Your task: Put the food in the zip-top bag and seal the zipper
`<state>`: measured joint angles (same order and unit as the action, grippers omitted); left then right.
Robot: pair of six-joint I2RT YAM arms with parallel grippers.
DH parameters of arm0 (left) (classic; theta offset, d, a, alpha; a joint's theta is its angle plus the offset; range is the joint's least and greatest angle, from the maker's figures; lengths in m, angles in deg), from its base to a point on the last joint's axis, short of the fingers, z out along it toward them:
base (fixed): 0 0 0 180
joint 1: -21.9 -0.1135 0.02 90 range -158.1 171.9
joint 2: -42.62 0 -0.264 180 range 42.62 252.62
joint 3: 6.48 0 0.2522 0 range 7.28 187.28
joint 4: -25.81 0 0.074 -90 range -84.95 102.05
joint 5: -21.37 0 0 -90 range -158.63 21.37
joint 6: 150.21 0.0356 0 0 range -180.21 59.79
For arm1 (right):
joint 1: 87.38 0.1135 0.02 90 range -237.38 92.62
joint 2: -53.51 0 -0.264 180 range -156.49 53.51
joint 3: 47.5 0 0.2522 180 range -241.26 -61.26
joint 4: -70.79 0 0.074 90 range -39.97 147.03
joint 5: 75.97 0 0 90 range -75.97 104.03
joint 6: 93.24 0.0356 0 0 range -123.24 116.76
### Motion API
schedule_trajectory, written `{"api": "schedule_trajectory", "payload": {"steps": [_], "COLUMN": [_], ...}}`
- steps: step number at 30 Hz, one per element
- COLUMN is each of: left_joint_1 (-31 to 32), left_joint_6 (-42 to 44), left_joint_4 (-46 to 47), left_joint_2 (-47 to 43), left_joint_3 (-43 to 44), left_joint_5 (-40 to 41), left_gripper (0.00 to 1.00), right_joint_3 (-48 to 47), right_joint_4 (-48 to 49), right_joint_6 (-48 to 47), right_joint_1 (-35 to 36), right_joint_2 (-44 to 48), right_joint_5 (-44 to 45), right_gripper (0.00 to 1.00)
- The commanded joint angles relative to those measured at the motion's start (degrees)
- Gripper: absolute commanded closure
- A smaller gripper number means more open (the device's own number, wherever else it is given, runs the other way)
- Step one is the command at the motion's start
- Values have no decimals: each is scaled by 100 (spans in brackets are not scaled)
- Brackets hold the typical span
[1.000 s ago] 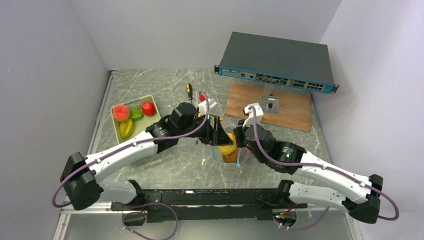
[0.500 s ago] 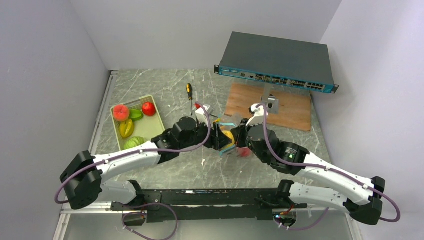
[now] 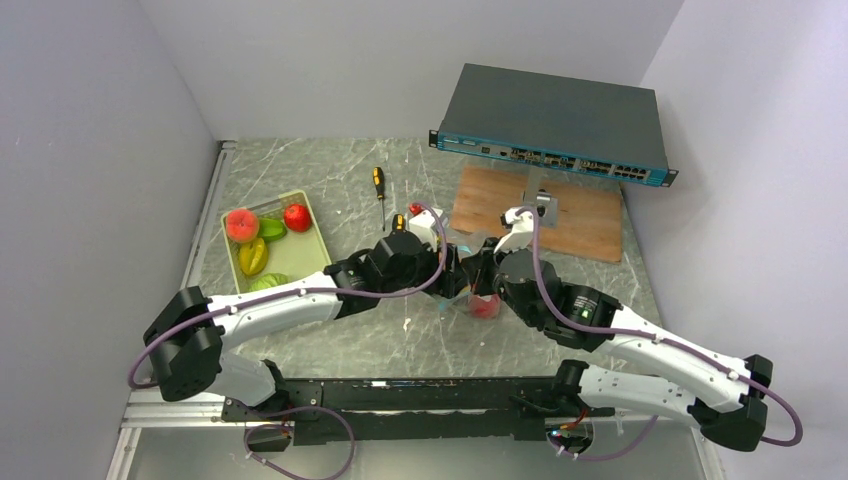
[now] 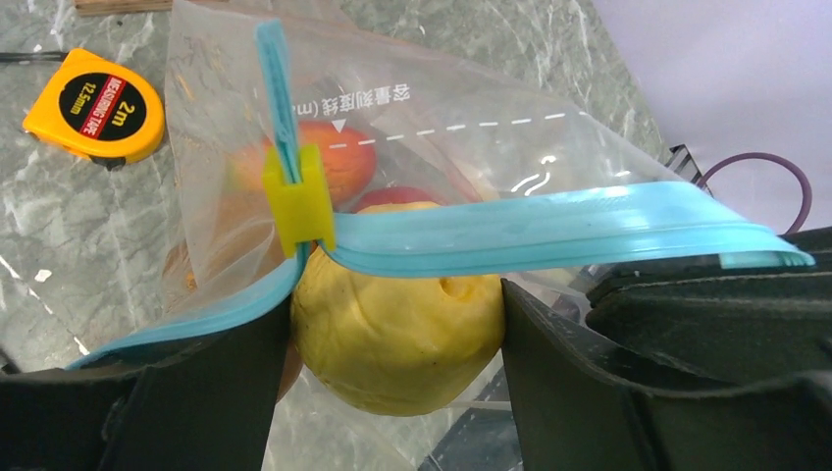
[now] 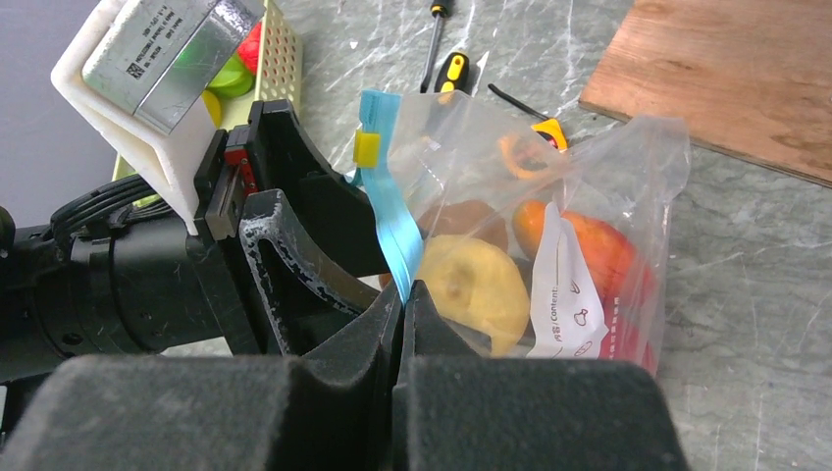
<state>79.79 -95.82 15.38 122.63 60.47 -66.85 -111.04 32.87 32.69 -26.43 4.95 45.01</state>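
**Yellow fruit gripped at the bag's mouth**

You are looking at the clear bag [image 4: 471,108] standing upright at the middle of the desk [image 3: 330,180], with an orange fruit [image 4: 338,162] showing through it. Your right tool [image 5: 402,294] is pinching the teal zipper [image 4: 549,231] with its fingers fully closed. Your left tool [image 4: 392,329] is standing wide, both fingers pressing a yellow fruit [image 4: 397,353] just below the yellow slider [image 4: 299,201]. A tape measure [image 4: 93,108] is lying beside the bag. More fruit [image 3: 242,225] is sitting in the green tray [image 3: 298,258], well apart.
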Motion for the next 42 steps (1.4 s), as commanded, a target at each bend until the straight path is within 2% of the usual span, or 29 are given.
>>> {"api": "schedule_trajectory", "payload": {"steps": [1, 5, 8, 17, 24, 31, 34, 38, 40, 42], "left_joint_1": [3, 4, 10, 21, 20, 12, 12, -92, -371, -797], "left_joint_6": [-15, -69, -45, 231, 366, 664, 712, 728, 547, 549], "left_joint_4": [-576, -770, -1128, -1812, -1994, -2105, -2538, -3556, -4079, -4370], "left_joint_2": [-40, -138, -105, -512, -1202, -1958, -2284, -2711, -2882, -3069], "left_joint_3": [368, 461, 713, 1090, 1051, 1003, 1085, 1162, 1153, 1069], "left_joint_5": [-53, -95, -73, -26, -385, -774, -250, 1015, 1538, 1708], "left_gripper": [21, 13, 1, 1, 11, 3, 4, 1, 0, 0], "right_joint_3": [-173, -160, -168, -181, -260, -324, -339, -352, -384, -403], "right_joint_4": [110, 38, -28, -38, -35, -7, -39, -140, -239, -330], "right_joint_6": [106, 84, 49, -23, -260, -503, -554, -652, -709, -762], "right_joint_1": [22, 19, 21, 23, 24, 25, 23, 22, 19, 28], "right_joint_2": [189, 299, 369, 301, 128, -47, -14, 150, 252, 347], "right_joint_5": [56, 151, 212, 239, 183, 55, 97, 252, 357, 486], "right_gripper": [100, 100, 100, 100, 100, 100, 100, 100, 100, 100]}}
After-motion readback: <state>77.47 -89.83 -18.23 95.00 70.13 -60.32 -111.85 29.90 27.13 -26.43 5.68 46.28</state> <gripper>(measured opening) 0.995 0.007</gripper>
